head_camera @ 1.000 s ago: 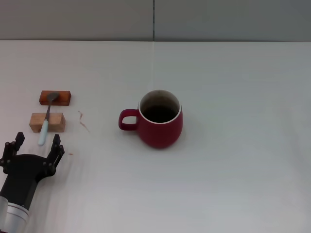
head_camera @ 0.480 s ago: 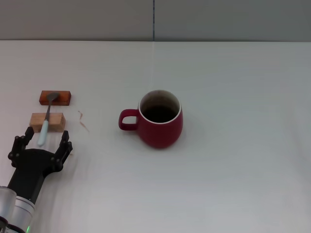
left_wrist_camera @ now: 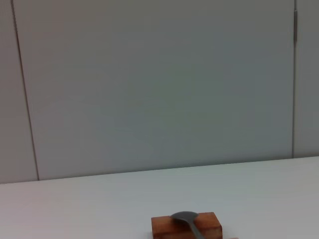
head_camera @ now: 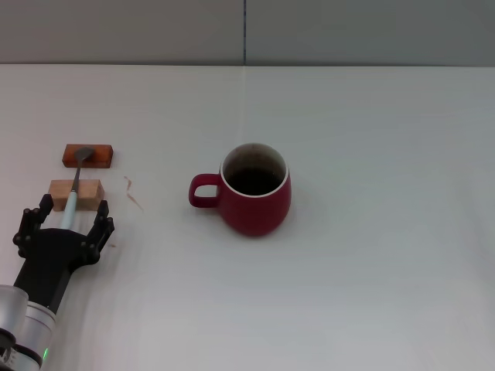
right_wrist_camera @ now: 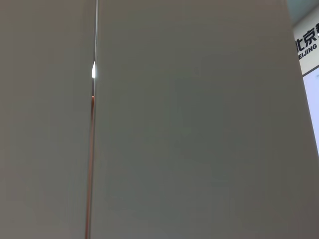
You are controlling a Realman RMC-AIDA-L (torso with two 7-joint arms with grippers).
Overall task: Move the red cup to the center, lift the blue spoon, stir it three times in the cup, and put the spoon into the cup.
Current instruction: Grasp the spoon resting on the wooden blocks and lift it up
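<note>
The blue spoon (head_camera: 73,193) lies across my two wooden blocks, its grey bowl on the darker far block (head_camera: 88,155) and its pale handle over the lighter near block (head_camera: 76,192), at the left of the white counter (head_camera: 371,270). My left fingers (head_camera: 65,219) are spread apart, one on each side of the handle's end, not touching it. The red cup (head_camera: 254,189) stands upright well to the right, near the middle of the counter, handle toward the spoon

A plain white tabletop (head_camera: 371,294) fills most of the scene. Behind its far edge stands a grey panelled wall (head_camera: 124,31), with a dark vertical seam (head_camera: 245,31) above the table's middle.
</note>
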